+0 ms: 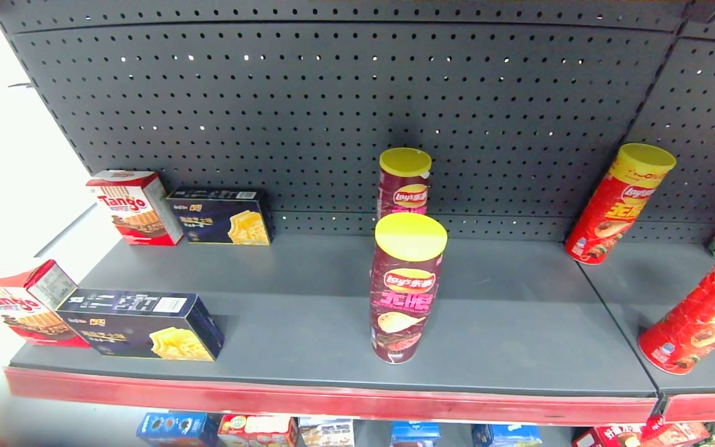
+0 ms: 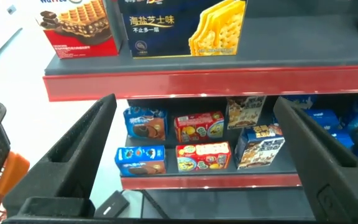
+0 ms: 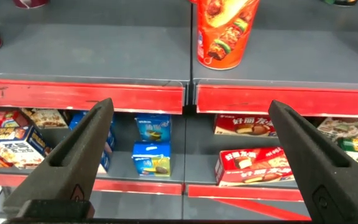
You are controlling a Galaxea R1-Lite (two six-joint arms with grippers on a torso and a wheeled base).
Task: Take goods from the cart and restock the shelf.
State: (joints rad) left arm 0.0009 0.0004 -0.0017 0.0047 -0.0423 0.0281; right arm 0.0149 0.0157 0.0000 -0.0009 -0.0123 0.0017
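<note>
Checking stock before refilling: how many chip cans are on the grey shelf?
4: one maroon can front centre, a second maroon can behind it, one red can back right, another red can front right. More may be hidden rightward.

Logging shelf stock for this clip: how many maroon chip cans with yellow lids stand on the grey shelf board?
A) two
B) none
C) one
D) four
A: the front maroon can and the rear maroon can stand upright, one behind the other, on the grey shelf.
</note>
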